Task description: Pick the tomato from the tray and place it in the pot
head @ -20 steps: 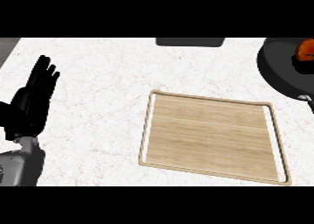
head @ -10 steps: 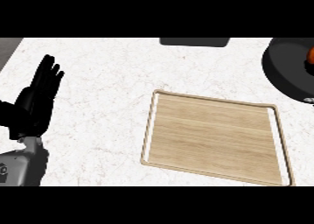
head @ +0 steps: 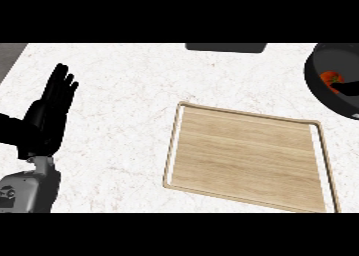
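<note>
Head view: one tomato (head: 330, 78) inside one pot (head: 313, 91), one tray (head: 248, 155), left hand (head: 45, 117) wide open.

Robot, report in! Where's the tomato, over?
Left hand open, resting at left. Right hand barely visible at pot. Tomato in pot. Nothing blocking.

White marbled counter (head: 130, 75); grey strip (head: 3, 57) far left.

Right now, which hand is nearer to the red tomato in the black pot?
Right hand: a black part shows beside the tomato inside the pot. The left hand rests open at the counter's far left.
</note>
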You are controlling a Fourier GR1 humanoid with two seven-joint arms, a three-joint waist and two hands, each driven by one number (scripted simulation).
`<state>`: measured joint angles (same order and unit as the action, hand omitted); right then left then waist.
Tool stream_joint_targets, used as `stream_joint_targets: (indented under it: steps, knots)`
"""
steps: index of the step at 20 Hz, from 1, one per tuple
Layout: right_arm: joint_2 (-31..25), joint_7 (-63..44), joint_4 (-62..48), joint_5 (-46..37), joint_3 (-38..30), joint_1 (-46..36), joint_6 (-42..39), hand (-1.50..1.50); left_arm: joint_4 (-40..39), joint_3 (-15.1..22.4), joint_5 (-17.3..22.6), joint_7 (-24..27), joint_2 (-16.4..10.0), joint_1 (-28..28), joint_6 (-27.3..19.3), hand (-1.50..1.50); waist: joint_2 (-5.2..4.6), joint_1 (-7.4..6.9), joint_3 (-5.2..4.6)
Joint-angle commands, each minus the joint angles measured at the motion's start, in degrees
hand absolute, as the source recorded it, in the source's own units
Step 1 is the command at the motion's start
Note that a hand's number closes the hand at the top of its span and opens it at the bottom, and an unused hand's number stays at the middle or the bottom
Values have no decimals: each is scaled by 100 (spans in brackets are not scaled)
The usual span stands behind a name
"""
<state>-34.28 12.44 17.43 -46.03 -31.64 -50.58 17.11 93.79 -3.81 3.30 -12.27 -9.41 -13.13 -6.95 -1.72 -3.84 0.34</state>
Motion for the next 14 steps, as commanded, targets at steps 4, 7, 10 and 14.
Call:
stream_joint_targets:
  steps: [4,7,10,14]
  knots:
    - [99,1051,-179,1159,-985,-255,-556,-150,-66,-146,58,5,-71,-54,8,0,2,21,8]
    - [-31,1445,-227,1602,-1385,-253,-860,-150,22,-80,-11,-71,-56,-118,-38,0,6,38,9]
    - [-355,1599,-393,1858,-1641,-93,-1205,-150,-163,-199,42,117,-204,-80,132,0,-8,70,1]
    - [-795,1899,-487,2165,-1915,237,-1732,-150,3,-225,96,-280,-226,-254,60,0,39,136,1]
